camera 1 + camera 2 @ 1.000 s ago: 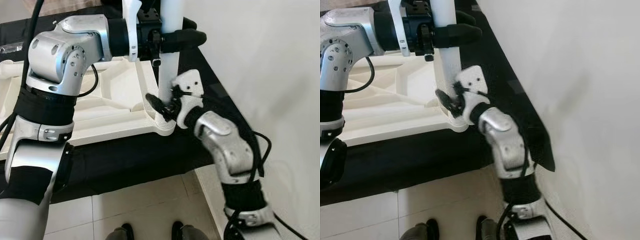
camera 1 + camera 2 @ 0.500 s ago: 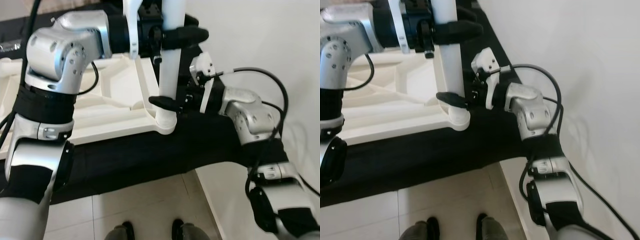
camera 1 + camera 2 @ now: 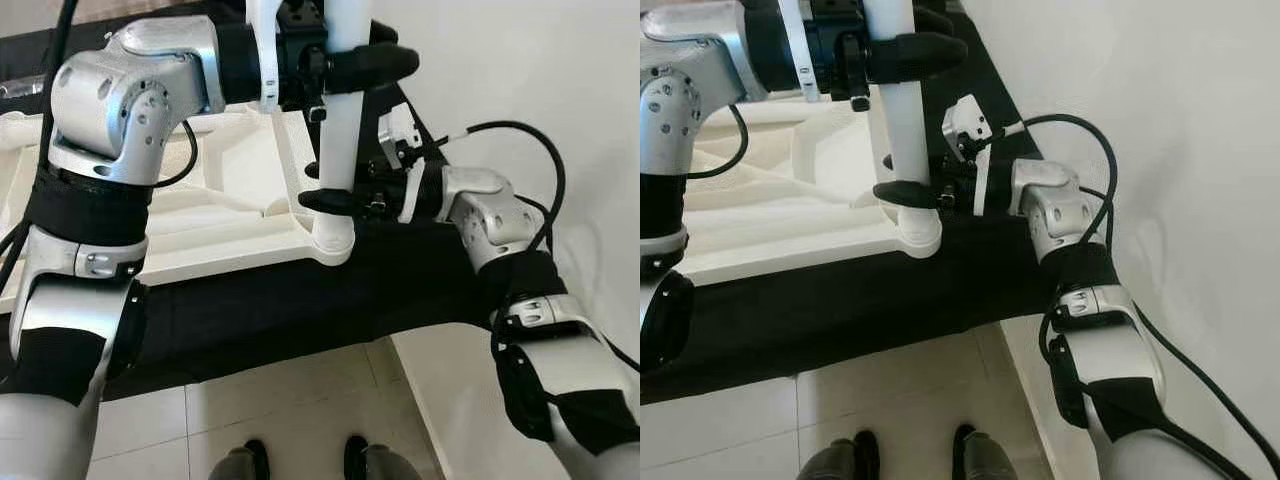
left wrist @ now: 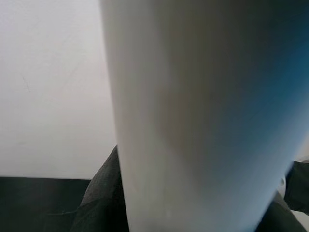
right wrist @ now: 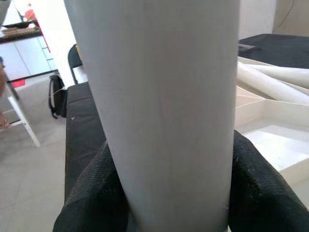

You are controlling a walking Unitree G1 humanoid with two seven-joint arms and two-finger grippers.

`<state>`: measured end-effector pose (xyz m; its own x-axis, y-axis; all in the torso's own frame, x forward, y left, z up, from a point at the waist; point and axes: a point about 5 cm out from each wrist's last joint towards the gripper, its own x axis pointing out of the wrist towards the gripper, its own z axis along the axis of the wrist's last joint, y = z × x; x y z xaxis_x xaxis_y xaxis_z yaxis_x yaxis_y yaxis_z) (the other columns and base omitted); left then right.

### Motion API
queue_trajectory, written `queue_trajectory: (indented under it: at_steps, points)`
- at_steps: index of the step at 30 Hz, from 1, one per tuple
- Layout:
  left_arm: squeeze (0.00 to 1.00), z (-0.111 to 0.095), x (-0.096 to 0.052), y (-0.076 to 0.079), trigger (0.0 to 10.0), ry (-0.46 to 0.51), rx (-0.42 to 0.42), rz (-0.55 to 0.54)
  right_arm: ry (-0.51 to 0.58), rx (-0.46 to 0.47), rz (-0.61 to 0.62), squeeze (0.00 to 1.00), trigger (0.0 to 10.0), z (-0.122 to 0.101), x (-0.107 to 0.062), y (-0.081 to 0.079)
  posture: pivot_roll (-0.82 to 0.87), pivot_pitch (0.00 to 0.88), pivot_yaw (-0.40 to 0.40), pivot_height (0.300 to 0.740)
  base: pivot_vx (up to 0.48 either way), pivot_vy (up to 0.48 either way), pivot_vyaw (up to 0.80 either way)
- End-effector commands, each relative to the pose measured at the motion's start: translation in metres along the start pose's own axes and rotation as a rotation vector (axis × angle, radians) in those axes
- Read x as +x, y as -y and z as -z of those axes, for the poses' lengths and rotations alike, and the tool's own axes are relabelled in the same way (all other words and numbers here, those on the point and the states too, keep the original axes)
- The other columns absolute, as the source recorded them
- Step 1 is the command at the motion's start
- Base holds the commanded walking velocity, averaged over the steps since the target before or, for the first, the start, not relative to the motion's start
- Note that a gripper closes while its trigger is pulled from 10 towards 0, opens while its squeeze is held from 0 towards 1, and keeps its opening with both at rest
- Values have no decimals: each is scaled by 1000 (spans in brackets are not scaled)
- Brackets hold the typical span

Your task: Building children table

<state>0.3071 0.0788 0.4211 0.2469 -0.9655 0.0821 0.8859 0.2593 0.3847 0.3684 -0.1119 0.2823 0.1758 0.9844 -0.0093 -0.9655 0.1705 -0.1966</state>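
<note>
A white table leg (image 3: 338, 140) stands upright with its foot in the round corner socket (image 3: 333, 243) of the upturned white tabletop (image 3: 215, 235), which lies on a surface draped in black cloth (image 3: 300, 300). The socket is at the tabletop's near right corner, close to the white wall (image 3: 520, 90) on the right.

The left tool (image 3: 350, 68) reaches in from the left and is closed around the upper part of the leg, its black fingers (image 3: 375, 62) wrapping the far and near sides of the tube. In the left wrist view the leg (image 4: 203, 116) stands right against the camera, with the wall behind it.

The right tool (image 3: 335, 200) comes in from the right, low down, and is clamped on the leg just above the socket; one black finger (image 3: 325, 201) crosses the near side of the tube. In the right wrist view the leg (image 5: 159, 106) sits between the two black pads (image 5: 91, 193), touching both, with the ribbed underside of the tabletop (image 5: 270, 125) beyond it.

So the leg is held at two heights, the left tool high and the right tool low, both touching it. On the tiled floor (image 3: 280, 400) below, a person's feet (image 3: 300, 462) show at the near edge.
</note>
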Motion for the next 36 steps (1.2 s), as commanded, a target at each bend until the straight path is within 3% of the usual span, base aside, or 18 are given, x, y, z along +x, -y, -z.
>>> queue_trajectory:
  at_steps: [1,7,8,9,10,15,20,21,22,24,27,31,36]
  points:
    - [0,2,-1,1,0,-19,-12,6,25,20,-61,0,0,-2,-3,-1,66,278,-2,740,0,0,0]
    - [0,1,0,0,0,-8,-9,6,28,25,-80,0,0,2,-7,-1,52,275,-3,740,0,0,0]
    - [769,0,0,-4,8118,10,-17,-41,38,34,-69,0,0,4,-7,-3,52,275,-3,740,0,0,0]
    - [769,0,0,-4,8118,10,-17,-41,38,34,-69,0,0,4,-7,-3,52,275,-3,740,0,0,0]
    - [1000,1,0,-4,10000,8,-14,-30,35,32,-61,0,0,6,-7,-4,44,276,-8,740,0,0,0]
    - [1000,-1,-1,-3,10000,22,-20,-31,16,18,-21,0,0,17,-4,-15,33,281,-25,740,0,0,0]
    - [1000,-3,-4,-6,10000,27,-38,-58,-121,66,227,0,0,44,5,-38,31,288,-50,740,0,0,0]
    - [0,-3,-6,-6,10000,26,-42,-62,-289,73,573,0,0,70,11,-40,32,282,-54,740,0,0,0]
    - [0,-3,-6,-6,10000,26,-42,-62,-289,73,573,0,0,70,11,-40,32,282,-54,740,0,0,0]
    - [0,-4,-9,-7,10000,27,-46,-75,-423,-33,884,0,0,97,15,-73,21,281,-53,740,0,0,0]
    - [0,-1,-12,-10,10000,24,-55,-92,-398,23,934,0,0,104,28,-86,13,273,-29,740,0,0,0]
    - [0,4,-15,-11,10000,14,-59,-99,-347,67,945,0,0,97,39,-79,3,262,-32,740,0,0,0]
    - [0,4,-24,-13,10000,30,-57,-164,-317,76,980,0,0,86,39,-73,-1,238,-44,740,0,0,0]
